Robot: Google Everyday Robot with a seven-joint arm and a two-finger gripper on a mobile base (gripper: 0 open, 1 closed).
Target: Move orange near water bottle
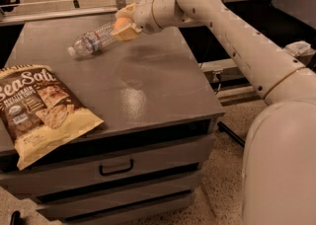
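The water bottle (92,40) lies on its side at the far middle of the grey cabinet top (148,86), white cap pointing left. The orange (120,23) sits between the cream fingers of my gripper (123,23), right at the bottle's right end. The gripper is shut on the orange and holds it some way above the surface, touching or nearly touching the bottle. My arm reaches in from the right.
A Sea Salt chip bag (37,109) lies at the front left of the cabinet top, overhanging the front edge. Drawers (116,167) are below. A rail and dark shelving stand behind and to the right. The floor is speckled.
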